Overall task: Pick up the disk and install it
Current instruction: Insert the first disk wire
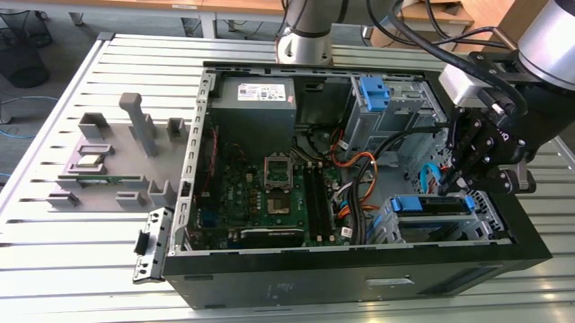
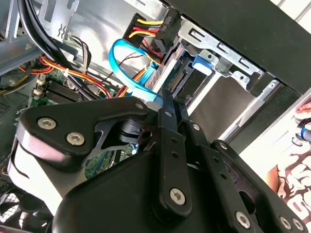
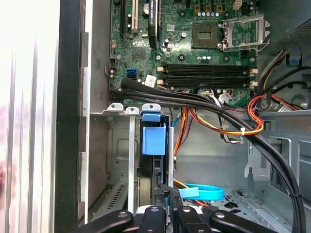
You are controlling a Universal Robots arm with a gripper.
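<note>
The disk (image 1: 431,204), a drive clipped in a blue bracket, sits in the metal drive cage (image 1: 489,219) at the front corner of the open computer case, on the exterior view's right. In the first wrist view the disk (image 3: 154,140) shows edge-on inside the cage, its blue bracket facing out. My gripper (image 1: 459,186) hangs just above that cage. Both wrist views show its black fingers (image 2: 168,111) side by side with only a thin gap, and the gripper (image 3: 168,203) tips lie at the disk's (image 2: 193,85) near edge. Something thin seems to be held between the fingers.
A lone blue bracket (image 1: 373,94) sits in the upper cage, beside the grey power-supply box (image 1: 256,94). The motherboard (image 1: 279,188) fills part of the case floor. Coloured wires (image 3: 228,127) and a blue flat cable (image 2: 127,68) run close to the cage. Grey fixtures (image 1: 117,155) stand on the table. A hand (image 2: 302,127) rests outside the case.
</note>
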